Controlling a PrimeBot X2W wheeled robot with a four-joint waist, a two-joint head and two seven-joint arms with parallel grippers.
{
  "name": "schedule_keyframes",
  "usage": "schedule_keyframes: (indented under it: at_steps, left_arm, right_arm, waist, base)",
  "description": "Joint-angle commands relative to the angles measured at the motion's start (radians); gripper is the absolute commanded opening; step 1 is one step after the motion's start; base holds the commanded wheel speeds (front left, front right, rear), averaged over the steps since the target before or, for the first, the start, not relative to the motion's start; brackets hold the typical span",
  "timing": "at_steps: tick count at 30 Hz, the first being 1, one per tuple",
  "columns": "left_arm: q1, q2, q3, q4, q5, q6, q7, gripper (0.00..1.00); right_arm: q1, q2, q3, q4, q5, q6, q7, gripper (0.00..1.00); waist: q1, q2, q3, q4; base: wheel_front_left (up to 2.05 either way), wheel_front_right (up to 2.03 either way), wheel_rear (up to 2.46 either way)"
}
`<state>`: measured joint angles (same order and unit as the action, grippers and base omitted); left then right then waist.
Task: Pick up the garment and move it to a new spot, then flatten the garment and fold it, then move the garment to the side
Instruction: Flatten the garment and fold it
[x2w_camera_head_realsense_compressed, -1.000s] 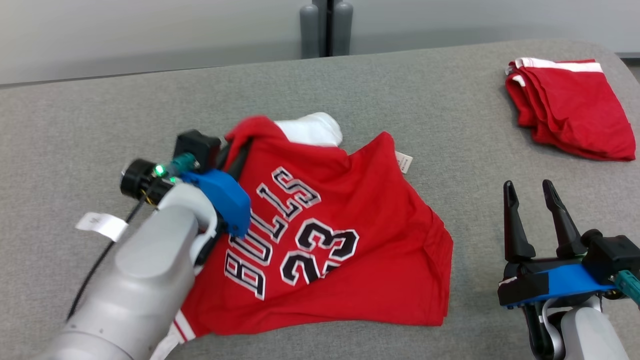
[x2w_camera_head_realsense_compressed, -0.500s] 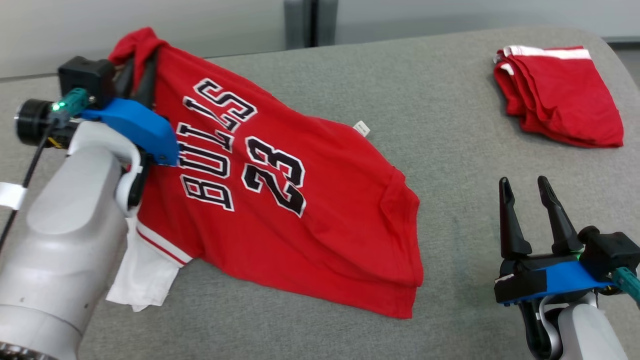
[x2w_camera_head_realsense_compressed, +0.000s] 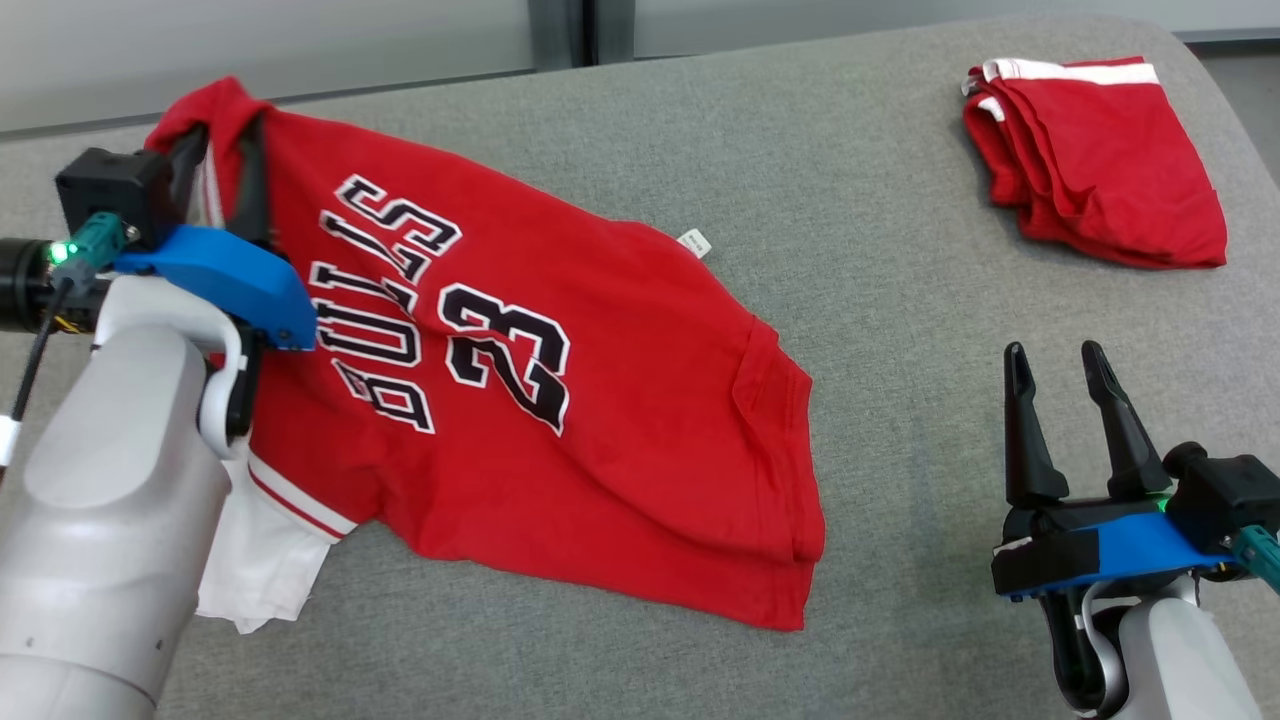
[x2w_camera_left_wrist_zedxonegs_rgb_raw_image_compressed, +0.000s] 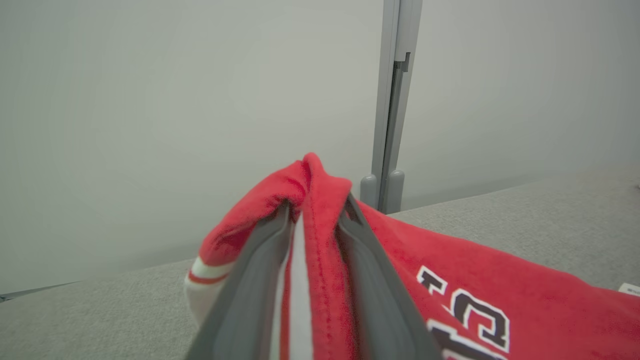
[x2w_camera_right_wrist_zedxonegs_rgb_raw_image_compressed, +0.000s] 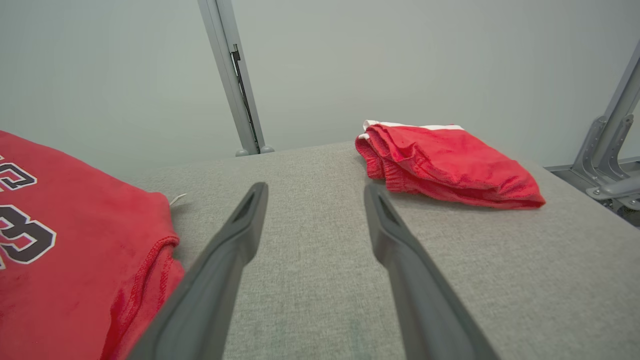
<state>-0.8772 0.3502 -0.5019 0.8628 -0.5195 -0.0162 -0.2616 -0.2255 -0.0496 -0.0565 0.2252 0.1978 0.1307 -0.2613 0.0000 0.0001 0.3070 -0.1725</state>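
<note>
The garment (x2w_camera_head_realsense_compressed: 560, 400) is a red jersey with "BULLS 23" in black and white and a white sleeve (x2w_camera_head_realsense_compressed: 260, 560). It lies spread over the left half of the grey table (x2w_camera_head_realsense_compressed: 800, 130), its upper left corner lifted. My left gripper (x2w_camera_head_realsense_compressed: 225, 130) is under that corner, jaws parted, with the red and white cloth draped between and over its fingers (x2w_camera_left_wrist_zedxonegs_rgb_raw_image_compressed: 360, 280). The left wrist view shows the fold hanging across the left gripper (x2w_camera_left_wrist_zedxonegs_rgb_raw_image_compressed: 317, 202) tips. My right gripper (x2w_camera_head_realsense_compressed: 1053, 350) stands open and empty at the lower right, apart from the garment's hem (x2w_camera_right_wrist_zedxonegs_rgb_raw_image_compressed: 75, 240).
A second red garment with white trim (x2w_camera_head_realsense_compressed: 1100, 160) lies folded at the table's far right corner, also ahead of the right gripper (x2w_camera_right_wrist_zedxonegs_rgb_raw_image_compressed: 315, 189) as a red bundle (x2w_camera_right_wrist_zedxonegs_rgb_raw_image_compressed: 445, 165). A grey post and wall stand behind the table. A metal frame sits off the table's right edge.
My left gripper lifted the garment's corner up and to the left, dragging the jersey with it, then its jaws parted. The head camera shifted. The right gripper stayed open.
</note>
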Motion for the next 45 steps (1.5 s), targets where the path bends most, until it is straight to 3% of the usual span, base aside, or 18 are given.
schedule_keyframes:
  at_steps: [1,11,24,36,45]
  left_arm:
    - [0.026,-0.005,0.016,-0.018,0.017,0.006,-0.005,1.00]
    - [0.236,-0.014,0.210,-0.285,0.115,0.017,-0.005,1.00]
    - [0.600,-0.107,0.404,-0.588,0.247,-0.009,-0.005,1.00]
    - [0.811,-0.196,0.474,-0.671,0.316,-0.042,-0.005,1.00]
    - [0.847,-0.230,0.506,-0.674,0.343,-0.057,-0.005,1.00]
  right_arm:
    - [-0.014,-0.002,-0.001,0.003,-0.003,0.000,-0.005,1.00]
    - [0.031,-0.002,0.000,0.016,-0.008,0.000,-0.005,1.00]
    - [0.086,-0.002,0.001,0.032,-0.019,0.000,-0.005,1.00]
    - [0.116,-0.002,0.002,0.055,-0.026,0.000,-0.005,1.00]
    - [0.130,-0.002,0.021,0.068,-0.035,0.000,0.011,1.00]
  waist:
    - [0.0000,-0.0001,-0.007,0.004]
    - [0.0000,-0.0001,-0.087,0.047]
    - [0.0000,-0.0001,-0.179,0.145]
    - [0.0000,-0.0001,-0.222,0.191]
    - [0.0000,-0.0001,-0.227,0.196]
  base:
    - [0.00,0.00,0.00]
    - [0.00,0.00,0.00]
    - [0.00,0.00,0.00]
    - [0.00,0.00,0.00]
    - [0.00,0.00,0.00]
